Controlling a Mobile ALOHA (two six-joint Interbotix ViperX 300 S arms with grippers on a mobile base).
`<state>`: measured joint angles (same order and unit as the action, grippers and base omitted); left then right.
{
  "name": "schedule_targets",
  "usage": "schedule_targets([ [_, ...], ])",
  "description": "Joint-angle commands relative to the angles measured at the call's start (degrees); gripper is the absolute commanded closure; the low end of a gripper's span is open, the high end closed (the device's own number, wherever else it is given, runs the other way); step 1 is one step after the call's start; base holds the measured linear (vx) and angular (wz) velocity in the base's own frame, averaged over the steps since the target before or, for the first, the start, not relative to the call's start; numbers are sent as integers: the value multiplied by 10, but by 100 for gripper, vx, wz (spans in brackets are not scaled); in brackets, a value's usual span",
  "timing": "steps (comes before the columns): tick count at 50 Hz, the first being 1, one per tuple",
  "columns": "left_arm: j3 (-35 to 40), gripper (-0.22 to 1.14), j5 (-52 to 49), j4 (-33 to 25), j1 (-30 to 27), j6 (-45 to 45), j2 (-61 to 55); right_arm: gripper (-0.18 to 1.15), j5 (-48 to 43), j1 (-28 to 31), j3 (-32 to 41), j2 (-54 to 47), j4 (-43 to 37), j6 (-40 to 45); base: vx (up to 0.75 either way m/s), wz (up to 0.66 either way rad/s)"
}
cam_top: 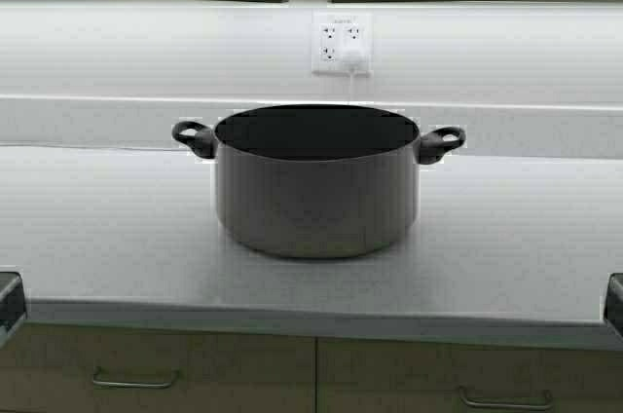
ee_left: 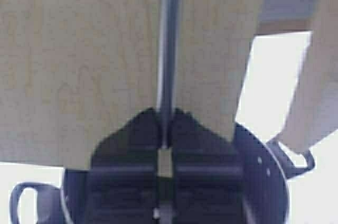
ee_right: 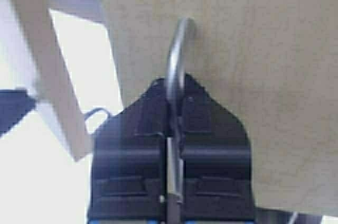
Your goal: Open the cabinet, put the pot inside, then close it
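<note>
Round grey metal pot [cam_top: 316, 184] (matte), smooth white counter [cam_top: 107, 238]

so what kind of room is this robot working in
Most likely a kitchen: a grey pot sits on a pale countertop, a wall outlet is behind it, and tan drawer fronts run below the counter.
</note>
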<state>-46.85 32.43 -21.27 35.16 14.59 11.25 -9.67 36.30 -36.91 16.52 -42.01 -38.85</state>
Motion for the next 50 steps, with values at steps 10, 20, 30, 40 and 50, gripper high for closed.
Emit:
schedule_targets([
  [10,-55,89,-103,-2,-9,24,137,89,51,-17,-99,129,3,8,-7,2],
  [20,-75,89,-200,-2,-63,31,212,89,98,-81,-142,180,4,7,-9,3],
  [30,-84,89,-275,-2,-107,53,268,90,149,-142,-165,227,27,11,-11,6],
  [40,-98,89,-325,-2,-151,61,316,89,216,-203,-174,266,60,18,-9,5],
  [50,-108,86,-379,-2,-179,60,337,76,258,-218,-173,277,67,19,-3,-1],
])
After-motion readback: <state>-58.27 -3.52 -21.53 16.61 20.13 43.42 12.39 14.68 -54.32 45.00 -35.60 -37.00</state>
